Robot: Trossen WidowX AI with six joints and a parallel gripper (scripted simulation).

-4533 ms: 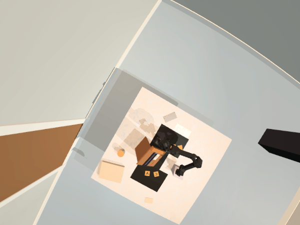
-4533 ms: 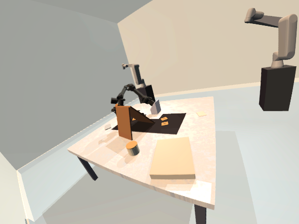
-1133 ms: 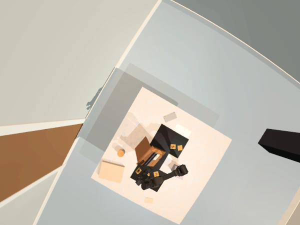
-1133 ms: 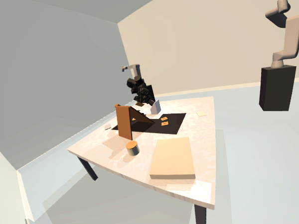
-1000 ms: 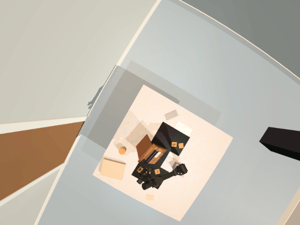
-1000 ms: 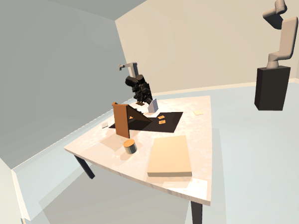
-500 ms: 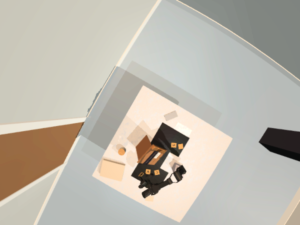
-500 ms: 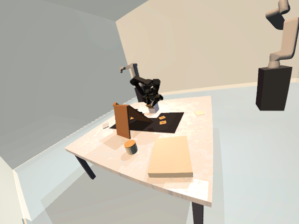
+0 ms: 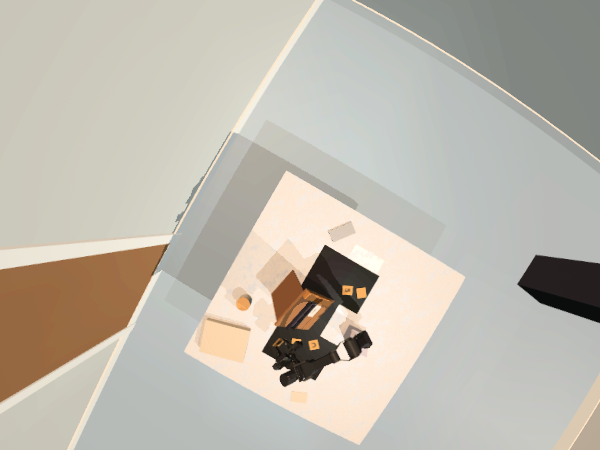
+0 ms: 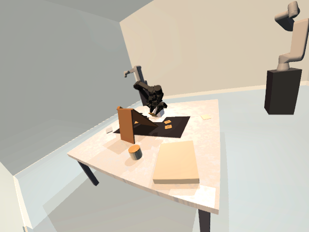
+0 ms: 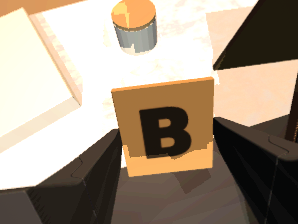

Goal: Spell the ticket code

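Observation:
My gripper [image 9: 281, 346] [image 10: 153, 113] [image 11: 166, 129] is shut on the B tile [image 11: 200, 102] [image 10: 152, 114], gripping it by its side edges above the black mat [image 9: 350, 270] [image 10: 181, 121]. The B faces the wrist camera upright. The wooden board [image 9: 281, 300] [image 10: 125, 126] stands beside the gripper, with a dark rail [image 9: 299, 317] on its front in the top view. A C-like tile [image 9: 314, 345] and a partly hidden tile [image 9: 296, 340] lie on the mat near the gripper. Two more tiles, one here [image 9: 347, 290] and one beside it [image 9: 361, 293], lie on the mat's other end. The ticket's code cannot be read.
An orange-topped can [image 9: 243, 303] [image 10: 135, 152] [image 11: 136, 30] and a large beige box [image 9: 225, 341] [image 10: 177, 162] [image 11: 32, 85] stand beyond the board and mat. A grey block [image 9: 341, 231] [image 10: 109, 130] and a pale yellow pad [image 9: 298, 397] [image 10: 206, 117] lie on the counter.

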